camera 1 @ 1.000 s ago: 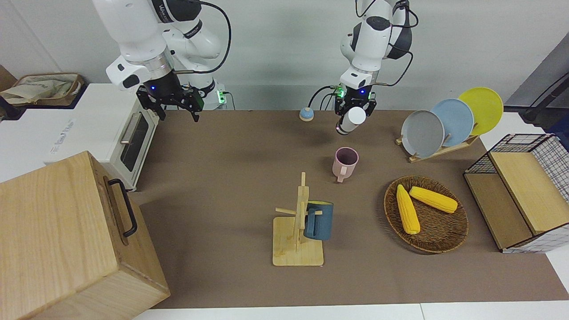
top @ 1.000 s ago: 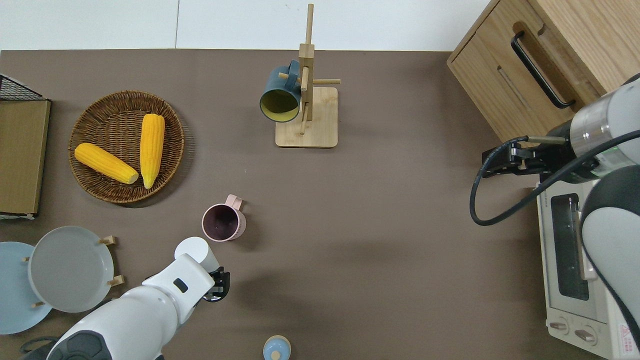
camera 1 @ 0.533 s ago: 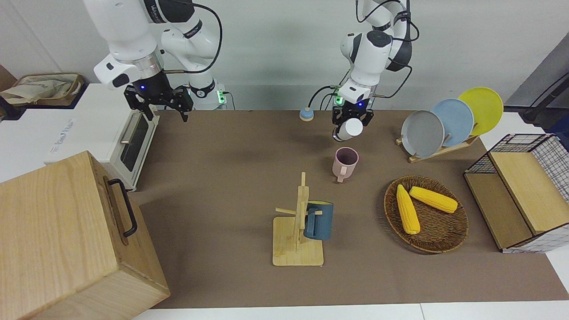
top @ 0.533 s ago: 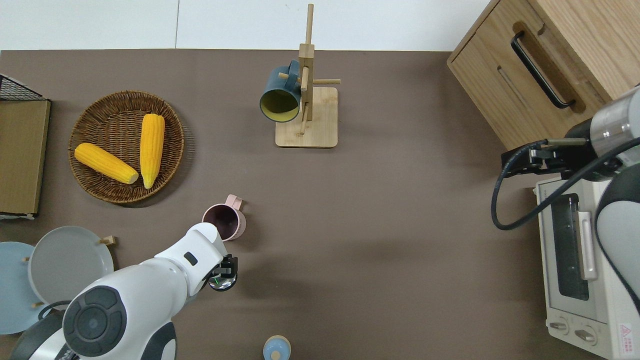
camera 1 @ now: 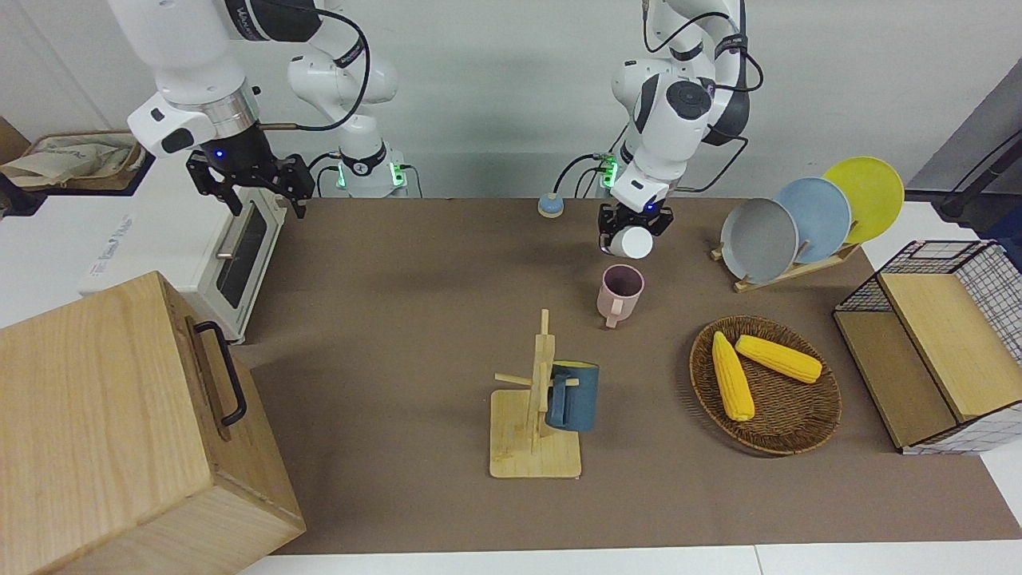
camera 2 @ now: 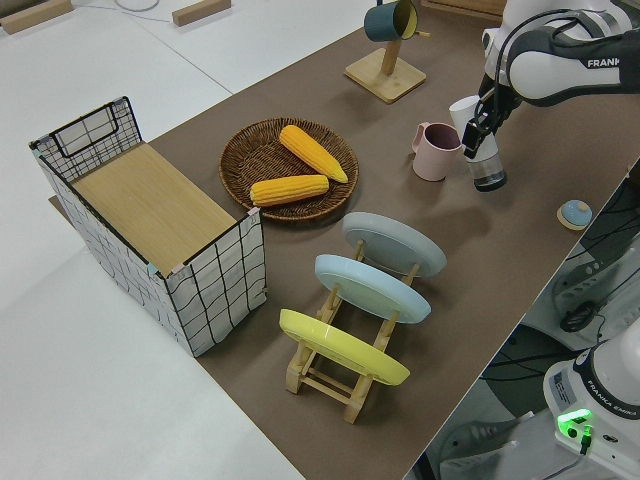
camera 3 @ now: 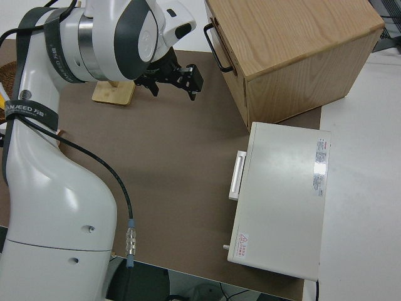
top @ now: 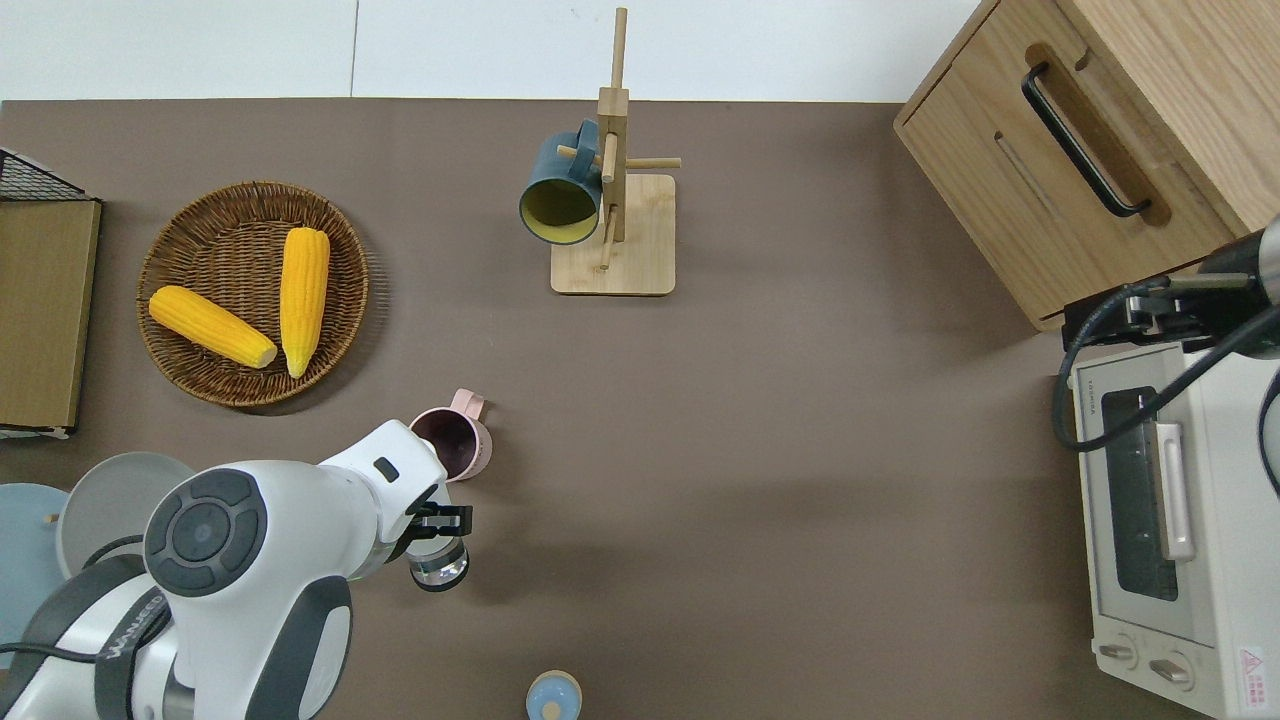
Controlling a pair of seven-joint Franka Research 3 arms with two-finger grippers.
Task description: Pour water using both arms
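Clock read on the overhead view, twelve farthest from the robots.

Nearest the robots: small blue knob, alone on the mat, at about four o'clock from the bottle.

Next out: bottle, clear body, white top. Clear of the mat, pinched across mid-body by both fingers of the left gripper. Tilted, white top leaning toward twelve. Over bare mat at the mug's six o'clock, just short of its mouth. Water level and whether the top is open: cannot tell.

Then: pink mug, upright on the mat, handle at one o'clock.

Farther: basket with two corn cobs, at the mug's ten o'clock; rack with a blue mug hung on it, at one o'clock.

Right gripper: parked, jaws spread wide, nothing between them.

Handling, by judgement:
- Bottle: probably rigid and smooth-walled, so liable to slip or turn in the pinch when tipped further. Weight likely modest, shifting with the water. Best taken at mid-body, as now.
- Mug: likely light and stiff, easily nudged or tipped. Best steadied by the handle or across the wall.
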